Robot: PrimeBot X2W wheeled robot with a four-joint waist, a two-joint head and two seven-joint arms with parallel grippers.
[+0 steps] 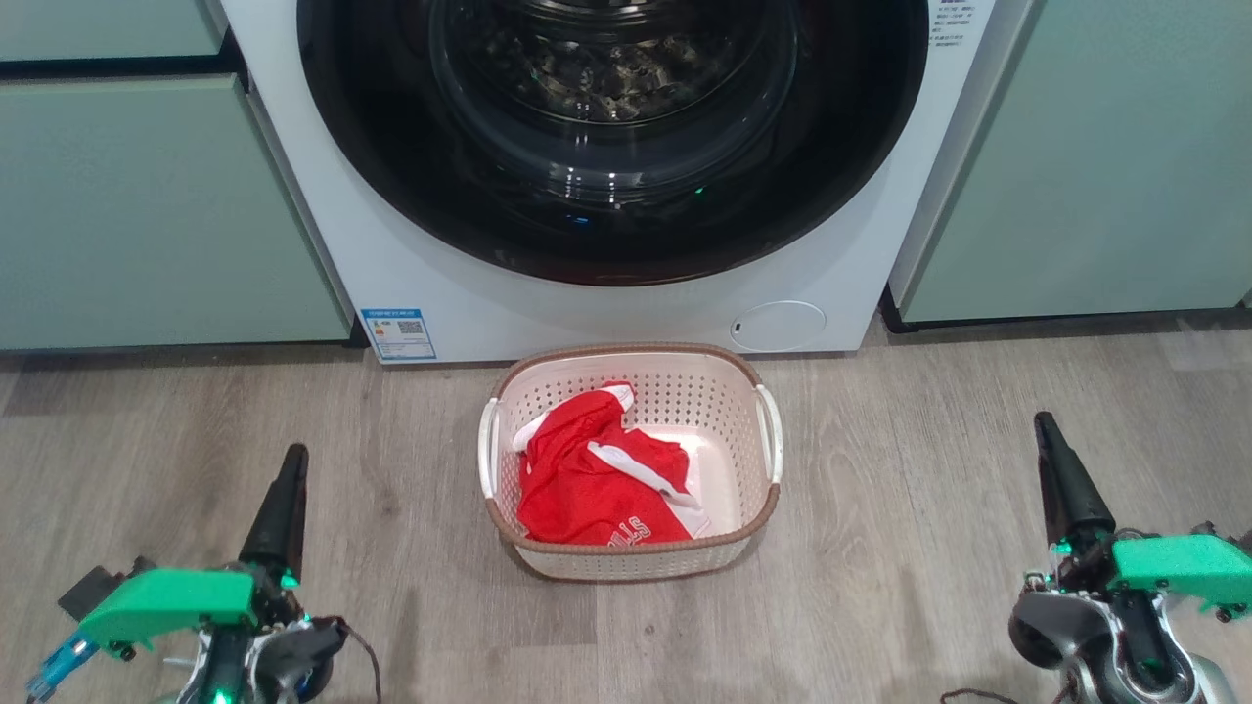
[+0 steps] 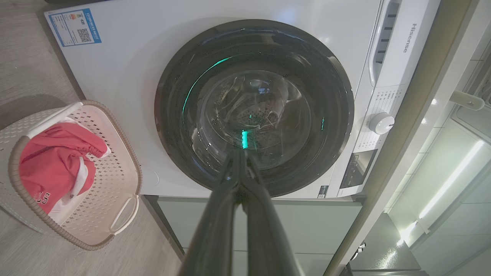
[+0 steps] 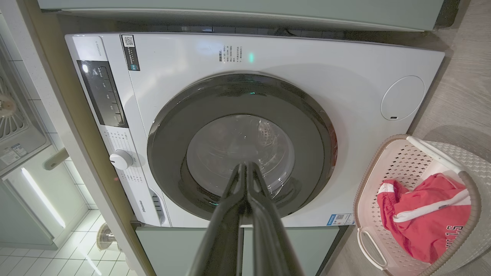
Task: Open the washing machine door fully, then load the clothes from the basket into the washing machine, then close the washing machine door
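Observation:
The white washing machine (image 1: 460,293) stands ahead with its round black-rimmed door (image 1: 616,186) shut flat against the front. On the floor before it sits the cream perforated basket (image 1: 753,376), and the red clothes (image 1: 587,479) with white trim lie in its left half. My left gripper (image 1: 291,460) hangs shut at the lower left, well clear of the basket. My right gripper (image 1: 1045,422) is shut at the lower right, also apart from it. Both wrist views look along closed fingers at the door (image 2: 253,107) (image 3: 241,145), with the basket (image 2: 122,172) (image 3: 368,184) off to the side.
Pale green cabinets (image 1: 147,205) flank the machine on both sides (image 1: 1105,166). Grey wood-look floor (image 1: 880,606) spreads around the basket. A control knob (image 2: 381,123) and panel sit on the machine's upper front.

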